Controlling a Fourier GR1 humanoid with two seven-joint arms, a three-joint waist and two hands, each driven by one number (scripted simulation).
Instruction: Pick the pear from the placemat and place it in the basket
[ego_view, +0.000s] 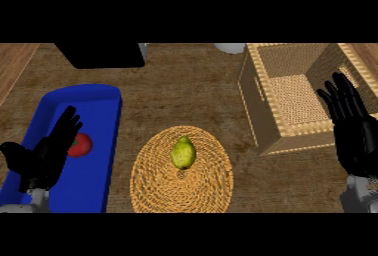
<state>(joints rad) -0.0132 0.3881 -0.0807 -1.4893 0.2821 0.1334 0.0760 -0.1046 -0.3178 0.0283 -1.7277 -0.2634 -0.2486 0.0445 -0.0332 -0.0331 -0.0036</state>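
While upright in view, pear (183, 152) on placemat (156, 187), stem end up

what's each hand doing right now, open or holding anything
Left hand: open, fingers straight, holding nothing, over the blue tray.
Right hand: open, fingers straight, holding nothing, at the basket.
The pear lies on the placemat.

Dim, even light; faint shadows.

I see my glossy black left hand (46, 152) and matching right hand (353, 127), each on a grey forearm cuff.
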